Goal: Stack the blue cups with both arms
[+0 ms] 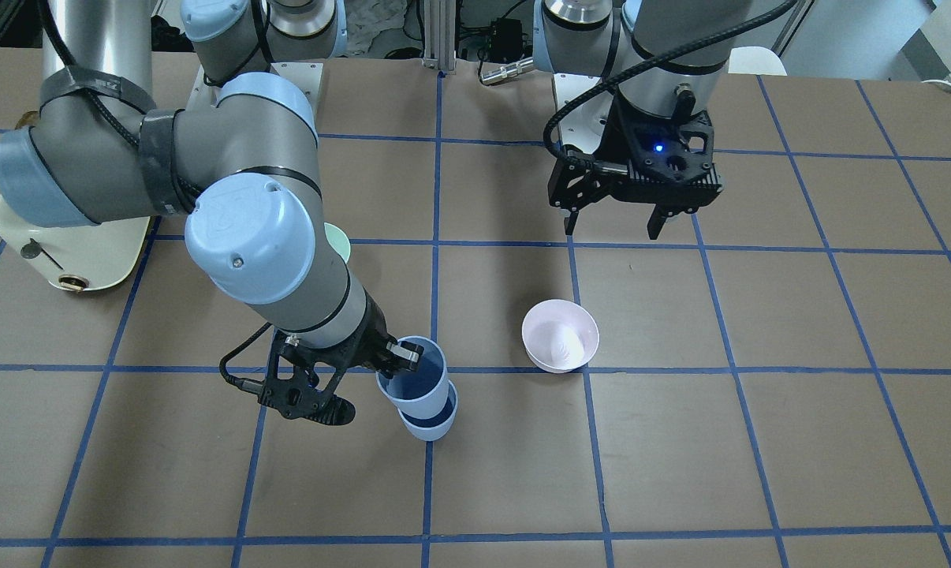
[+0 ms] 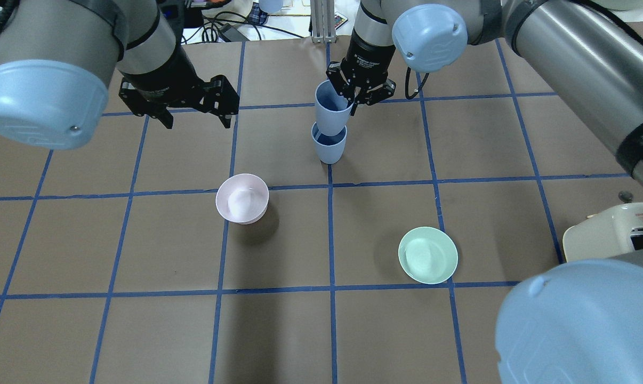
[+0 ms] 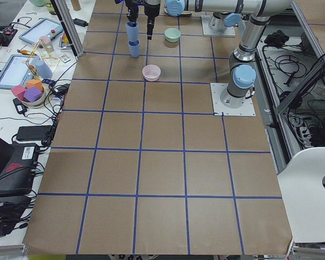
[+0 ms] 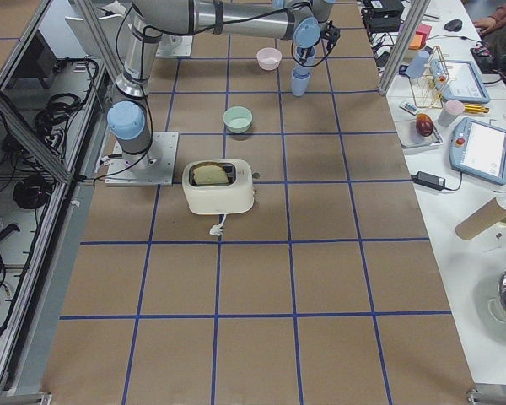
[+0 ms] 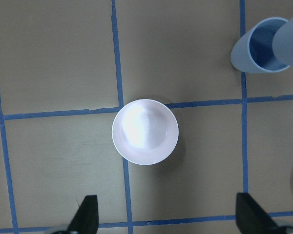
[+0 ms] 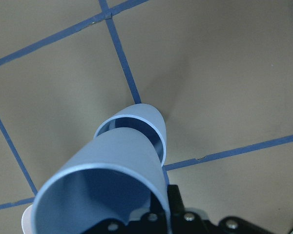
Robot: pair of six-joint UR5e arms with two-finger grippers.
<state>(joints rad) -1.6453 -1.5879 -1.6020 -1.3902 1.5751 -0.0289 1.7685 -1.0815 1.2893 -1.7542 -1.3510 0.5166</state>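
Two blue cups stand near the table's far middle. The lower cup [image 2: 329, 146] is upright on the table. The upper cup [image 2: 332, 109] is tilted, with its bottom in the lower cup's mouth. My right gripper [image 2: 349, 101] is shut on the upper cup's rim; the front-facing view shows the right gripper [image 1: 400, 356], the held cup [image 1: 414, 383] and the lower cup [image 1: 432, 426]. The right wrist view shows the held cup [image 6: 112, 170] over the lower cup [image 6: 149, 122]. My left gripper [image 2: 199, 124] is open and empty, above the table to the cups' left.
A pale pink bowl [image 2: 242, 198] sits under the left gripper's wrist camera, where the pink bowl [image 5: 145, 131] shows. A mint-green bowl [image 2: 427, 255] sits nearer my base on the right. A cream toaster [image 2: 615, 234] stands at the right edge.
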